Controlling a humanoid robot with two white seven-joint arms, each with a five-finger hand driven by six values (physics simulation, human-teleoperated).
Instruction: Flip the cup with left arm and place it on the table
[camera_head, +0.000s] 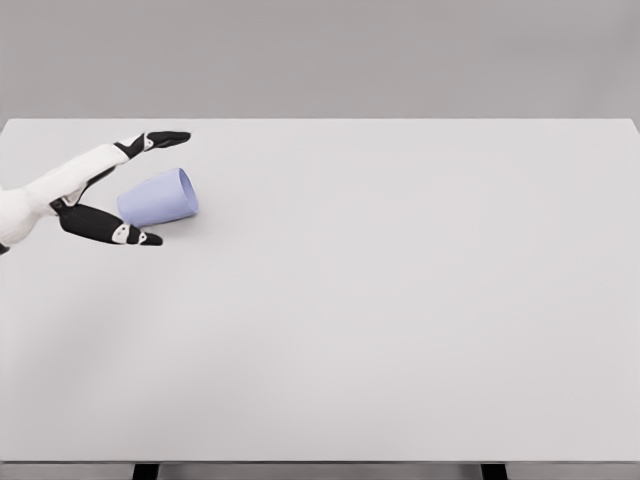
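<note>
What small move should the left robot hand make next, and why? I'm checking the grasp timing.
Probably close the fingers on the cup. It lies on its side on the table, and the left robot hand is open with fingers above and below it, seemingly not yet gripping.

1. Left arm (45, 190) — smooth white shell, rounded and tapering toward the wrist; no cables or markings visible.
2. Left hand (110, 195) — white palm; fingers (165, 138) black with small white joint segments.
</note>
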